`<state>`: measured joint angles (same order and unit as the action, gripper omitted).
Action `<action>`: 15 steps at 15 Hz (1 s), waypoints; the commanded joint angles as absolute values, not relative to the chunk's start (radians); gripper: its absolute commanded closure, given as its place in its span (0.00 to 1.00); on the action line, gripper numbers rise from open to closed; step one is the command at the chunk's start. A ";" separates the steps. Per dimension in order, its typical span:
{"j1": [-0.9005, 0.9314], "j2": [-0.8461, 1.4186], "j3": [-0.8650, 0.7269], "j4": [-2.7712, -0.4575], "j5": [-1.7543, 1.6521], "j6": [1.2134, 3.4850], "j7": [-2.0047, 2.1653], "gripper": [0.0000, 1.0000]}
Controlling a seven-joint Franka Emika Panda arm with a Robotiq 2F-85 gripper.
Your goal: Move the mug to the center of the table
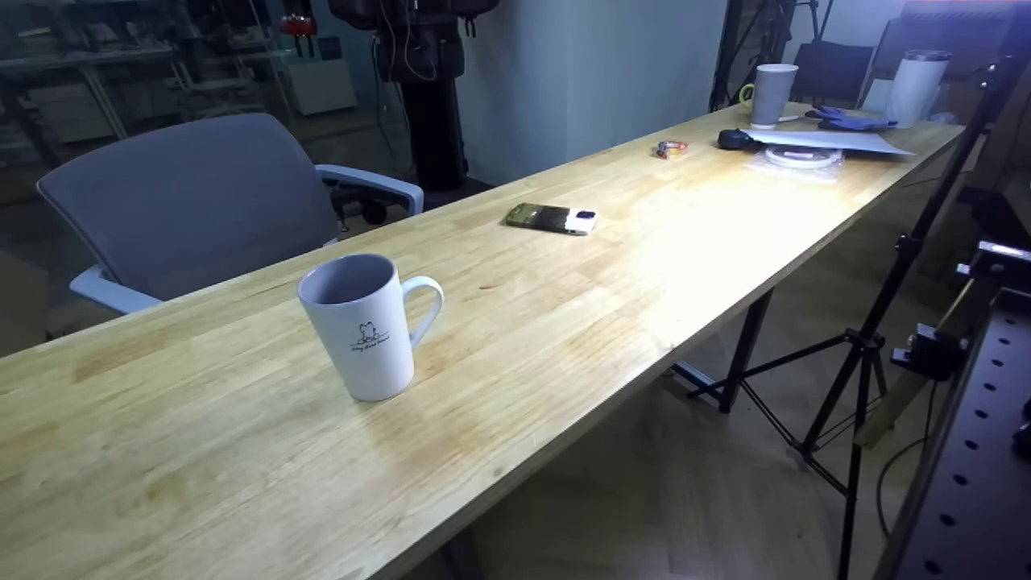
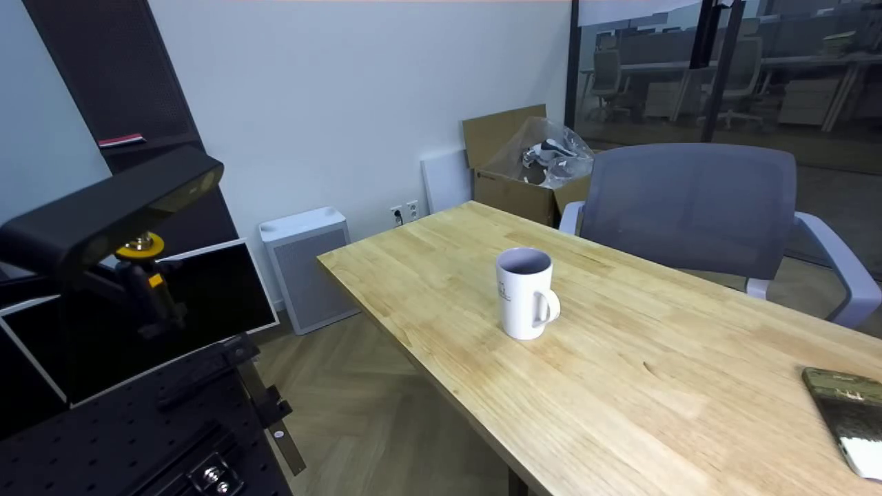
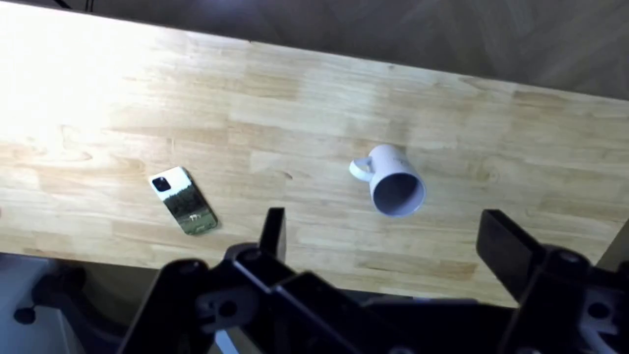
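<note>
Claw (image 3: 382, 217) released, its two dark fingers (image 3: 507, 251) spread well apart; its height over the table (image 3: 314, 113) is hard to judge. Beyond the fingertips in the wrist view, the white mug (image 3: 391, 168) stands upright toward one end of the table, handle toward the phone (image 3: 184, 200). Farther out, a grey chair (image 1: 193, 185) stands beside the long edge.
</note>
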<state>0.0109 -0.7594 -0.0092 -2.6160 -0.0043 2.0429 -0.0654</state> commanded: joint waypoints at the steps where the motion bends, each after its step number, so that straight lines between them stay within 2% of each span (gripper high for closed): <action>1: -0.010 -0.649 -0.013 -2.500 -0.021 2.102 -0.050 0.00; 10: -0.067 -0.273 -0.024 -2.112 -0.060 2.045 -0.024 0.00; 11: -0.056 -0.372 -0.029 -2.239 -0.054 2.110 -0.054 0.00; 15: -0.060 -0.275 -0.033 -2.143 -0.053 2.079 -0.055 0.00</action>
